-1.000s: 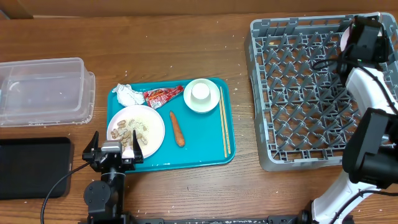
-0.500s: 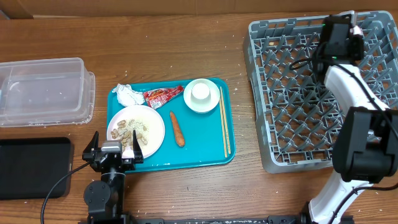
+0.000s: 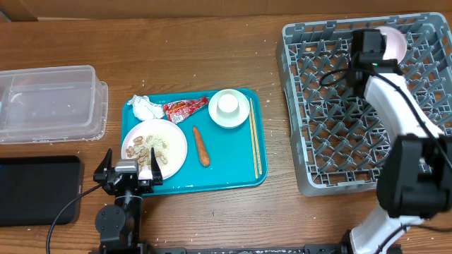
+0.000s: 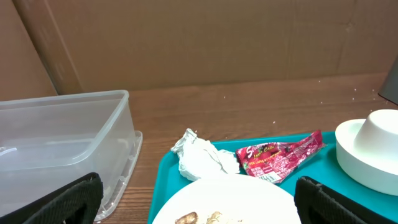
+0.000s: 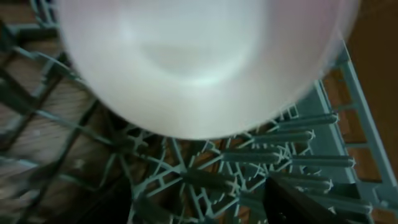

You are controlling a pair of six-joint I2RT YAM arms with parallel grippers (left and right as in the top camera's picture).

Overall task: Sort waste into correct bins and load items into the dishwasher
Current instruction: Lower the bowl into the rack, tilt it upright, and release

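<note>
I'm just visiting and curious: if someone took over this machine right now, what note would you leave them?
Left end effector: open, empty, at the round white plate of beige scraps.
Right end effector: apparently open, above the grey plastic dish rack.
Done: a pale round bowl sits in the rack's far right corner.
To do: crumpled white tissue, red crinkled wrapper, orange stick, wooden chopsticks, white bowl with cup, all on the teal tray.
</note>
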